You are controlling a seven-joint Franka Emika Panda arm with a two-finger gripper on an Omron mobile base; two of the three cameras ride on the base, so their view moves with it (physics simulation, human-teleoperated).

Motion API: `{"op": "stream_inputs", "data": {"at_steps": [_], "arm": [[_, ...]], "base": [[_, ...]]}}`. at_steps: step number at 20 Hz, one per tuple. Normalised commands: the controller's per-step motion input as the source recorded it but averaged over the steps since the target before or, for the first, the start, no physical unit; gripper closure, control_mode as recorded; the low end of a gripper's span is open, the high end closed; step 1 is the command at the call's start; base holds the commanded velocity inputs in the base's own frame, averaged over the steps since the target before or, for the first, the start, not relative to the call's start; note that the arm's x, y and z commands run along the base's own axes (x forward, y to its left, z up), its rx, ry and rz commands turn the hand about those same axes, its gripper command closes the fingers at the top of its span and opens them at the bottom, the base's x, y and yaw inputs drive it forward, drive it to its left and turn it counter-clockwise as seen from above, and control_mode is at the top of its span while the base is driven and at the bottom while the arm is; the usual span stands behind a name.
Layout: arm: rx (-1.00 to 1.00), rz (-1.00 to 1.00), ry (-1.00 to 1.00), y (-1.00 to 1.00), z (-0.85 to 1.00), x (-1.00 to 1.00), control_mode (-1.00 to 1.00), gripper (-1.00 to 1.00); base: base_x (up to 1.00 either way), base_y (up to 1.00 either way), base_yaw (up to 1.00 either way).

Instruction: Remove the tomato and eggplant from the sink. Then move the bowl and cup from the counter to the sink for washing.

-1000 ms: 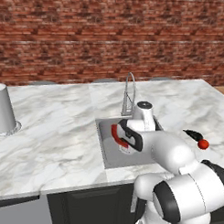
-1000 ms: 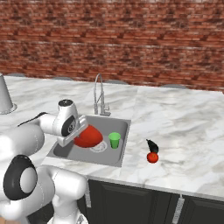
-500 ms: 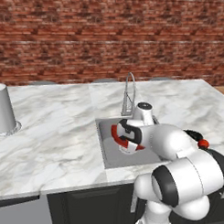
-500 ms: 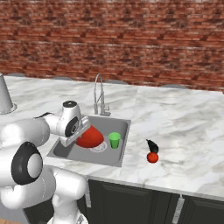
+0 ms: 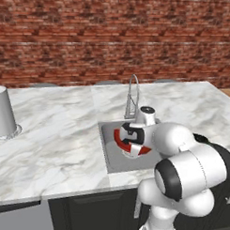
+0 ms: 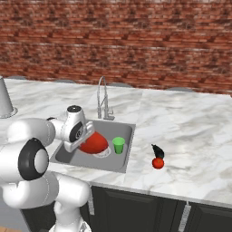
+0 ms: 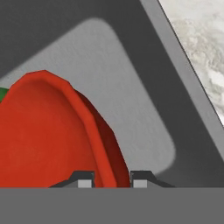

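The wide red bowl [image 6: 95, 143] stands tilted on edge inside the grey sink [image 6: 127, 130], next to the green cup [image 6: 118, 145]. In the hand view my gripper [image 7: 112, 180] is shut on the bowl [image 7: 43, 131], one fingertip on each side of its rim, above the sink floor [image 7: 109, 65]. From the left base view the bowl [image 5: 119, 141] shows behind my hand, below the faucet [image 5: 132, 95]. The tomato [image 6: 157, 163] and the eggplant [image 6: 157, 151] lie together on the counter [image 6: 190, 122] right of the sink.
A grey cylindrical canister [image 5: 4, 114] stands at the far left of the marble worktop [image 5: 55, 133]. The faucet [image 6: 103, 97] rises at the sink's back edge. A brick wall runs behind the counter.
My hand has moved slightly right and lower into the sink with the bowl, and my elbow has swung higher in the base views. Cup, tomato and eggplant have stayed put.
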Motion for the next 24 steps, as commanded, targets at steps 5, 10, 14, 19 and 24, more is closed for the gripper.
{"op": "stream_inputs", "data": {"at_steps": [5, 10, 14, 19, 24], "arm": [[0.00, 0.01, 0.01, -0.05, -0.14, 0.14, -1.00, 1.00], [0.00, 0.02, 0.03, -0.04, -0.16, 0.12, -1.00, 1.00], [0.00, 0.04, 0.00, 0.00, -0.15, 0.07, -1.00, 1.00], [0.00, 0.06, 0.00, 0.00, -0.12, 0.07, -1.00, 1.00], [0.00, 0.05, 0.00, -0.02, -0.09, 0.13, -1.00, 1.00]], "base": [[0.00, 0.00, 0.00], [0.00, 0.00, 0.00], [0.00, 0.00, 0.00], [0.00, 0.00, 0.00], [0.00, 0.00, 0.00]]}}
